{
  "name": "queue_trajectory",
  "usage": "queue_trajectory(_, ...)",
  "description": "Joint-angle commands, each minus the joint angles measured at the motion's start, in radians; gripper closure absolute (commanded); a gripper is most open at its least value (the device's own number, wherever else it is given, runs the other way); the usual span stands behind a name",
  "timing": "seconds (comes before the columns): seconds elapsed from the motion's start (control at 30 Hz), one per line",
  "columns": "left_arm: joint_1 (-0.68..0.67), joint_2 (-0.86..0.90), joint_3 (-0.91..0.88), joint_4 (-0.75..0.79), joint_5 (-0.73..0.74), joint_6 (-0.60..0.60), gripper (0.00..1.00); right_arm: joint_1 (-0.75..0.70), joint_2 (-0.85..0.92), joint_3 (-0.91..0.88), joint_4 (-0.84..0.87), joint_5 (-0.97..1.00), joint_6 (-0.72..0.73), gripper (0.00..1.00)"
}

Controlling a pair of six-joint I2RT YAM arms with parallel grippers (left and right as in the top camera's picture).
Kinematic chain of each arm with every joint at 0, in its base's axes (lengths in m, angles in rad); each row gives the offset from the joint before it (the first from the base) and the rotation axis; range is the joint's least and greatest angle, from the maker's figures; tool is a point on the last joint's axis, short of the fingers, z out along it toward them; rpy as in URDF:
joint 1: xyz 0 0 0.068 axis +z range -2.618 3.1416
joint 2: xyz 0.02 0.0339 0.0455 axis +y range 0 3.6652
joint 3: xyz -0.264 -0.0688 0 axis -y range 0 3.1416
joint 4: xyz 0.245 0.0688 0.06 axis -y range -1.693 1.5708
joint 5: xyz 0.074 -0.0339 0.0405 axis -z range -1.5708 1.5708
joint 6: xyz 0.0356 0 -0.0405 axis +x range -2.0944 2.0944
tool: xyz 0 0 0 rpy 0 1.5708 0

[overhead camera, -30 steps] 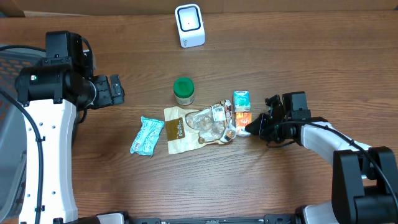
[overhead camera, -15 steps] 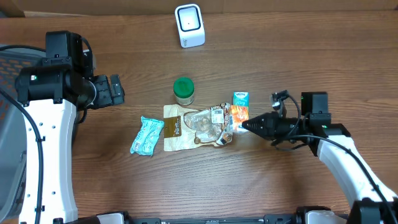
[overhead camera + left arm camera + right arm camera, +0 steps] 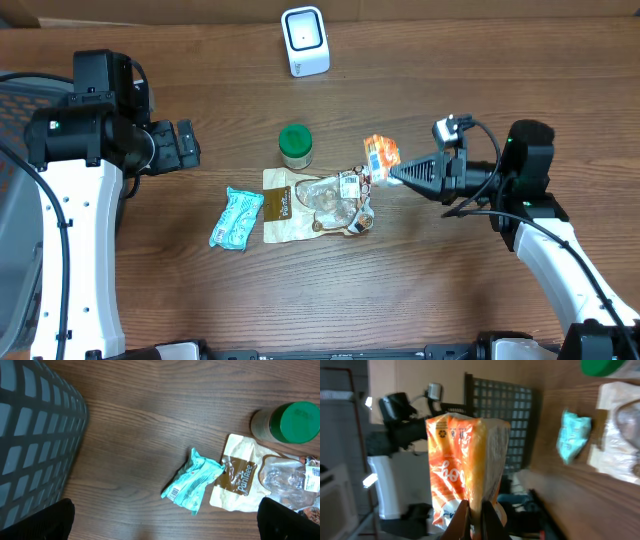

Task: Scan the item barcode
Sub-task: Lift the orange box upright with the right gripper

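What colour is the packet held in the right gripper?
The packet is orange with white lettering; the right wrist view shows it best.

The orange packet's (image 3: 462, 470) print blurs past reading, its lower edge hidden in the right gripper (image 3: 476, 512), and the frame's edge crops the clear bag (image 3: 290, 475).

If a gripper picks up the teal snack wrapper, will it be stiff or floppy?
Probably floppy: the teal wrapper looks crumpled and creased, so it may bend when pinched. Likely light, as it lies thin on the table. Pushed, it should slide, not roll.
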Motion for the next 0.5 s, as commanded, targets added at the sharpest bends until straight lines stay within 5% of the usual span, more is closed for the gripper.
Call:
queue_trajectory(0.0, 0.005, 0.006, 0.008, 0.002, 0.009, 0.008, 0.0, -0.003, -0.011, 0.016, 0.165, -0.034, 0.434, 0.96)
queue_trajectory(0.2, 0.005, 0.006, 0.008, 0.002, 0.009, 0.008, 0.01, -0.003, -0.011, 0.016, 0.568, -0.011, 0.747, 0.96)
queue_trajectory(0.47, 0.005, 0.006, 0.008, 0.002, 0.009, 0.008, 0.0, 0.0, -0.011, 0.015, 0.591, 0.014, 0.715, 0.96)
